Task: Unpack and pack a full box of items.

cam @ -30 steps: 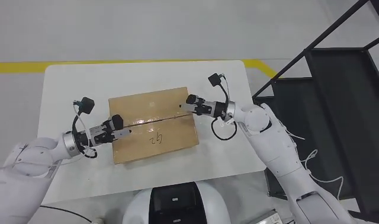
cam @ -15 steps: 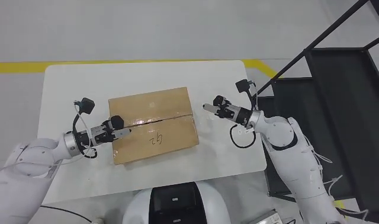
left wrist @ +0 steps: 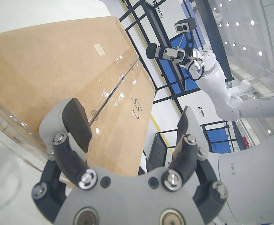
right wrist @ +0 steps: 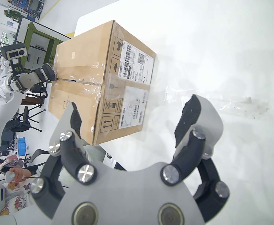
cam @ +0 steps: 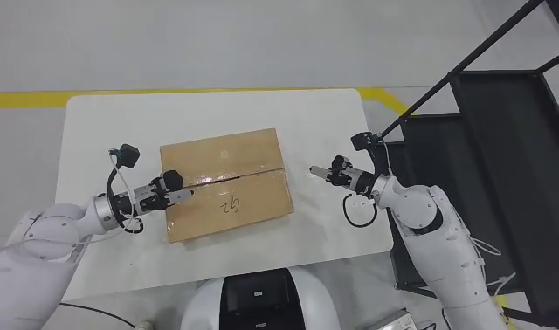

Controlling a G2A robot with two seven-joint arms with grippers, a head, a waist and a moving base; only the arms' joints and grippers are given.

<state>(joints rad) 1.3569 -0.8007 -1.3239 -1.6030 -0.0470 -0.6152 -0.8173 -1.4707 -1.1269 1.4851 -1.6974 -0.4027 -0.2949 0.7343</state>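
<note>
One cardboard box is all I count, sitting mid-table, a bit left of centre. Anybody able to see inside it?

Reply: nope, it's shut. Both top flaps are down and clear tape runs along the seam between them, so whatever's packed in there is hidden. There's a scribbled mark on the near flap and shipping labels on the right end face.

OP: ok, and the grippers?

Reply: left gripper is at the left end of the box, right at the seam, fingers spread and not gripping anything. One finger sits over the top edge; can't tell if it's actually touching the cardboard. Right gripper hangs over the table to the right of the box, clearly apart from it, fingers spread wide too.

OP: surface and room?

Reply: white table with rounded corners, pale grey floor, a yellow line on the floor along the far side, and a black metal rack off to the right.
</note>
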